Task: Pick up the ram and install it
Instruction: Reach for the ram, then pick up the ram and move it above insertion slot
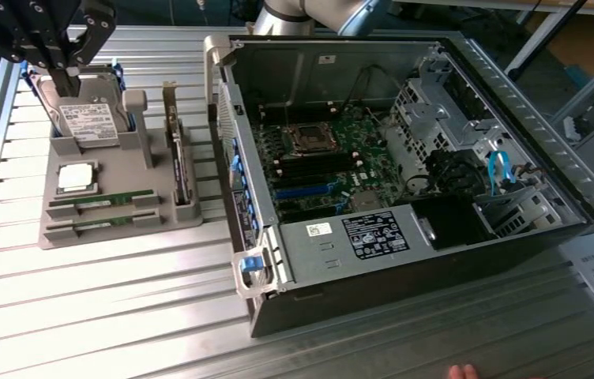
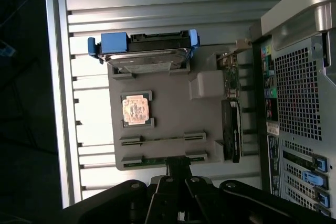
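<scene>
Two green sticks stand on edge in slots of the grey holder (image 1: 118, 178) (image 2: 173, 114) at the left of the exterior view, so I judge this to be the approach, with nothing lifted yet. The ram (image 1: 102, 224) (image 2: 155, 160) is the stick farther from the processor chip (image 1: 76, 177) (image 2: 136, 109), with a second stick (image 1: 102, 200) (image 2: 163, 139) just beside it and parallel to it. Its long axis runs nearly left to right across the exterior view, crosswise to the dark expansion card (image 1: 178, 170). The gripper (image 1: 65, 69) (image 2: 178, 165) hangs in the upper left of that view, over the hard drive (image 1: 92, 118), its fingers pressed together and holding nothing. In the wrist view its tips line up with the ram. A pickup would probably call for parting the fingers and coming down squarely across the thin board.
</scene>
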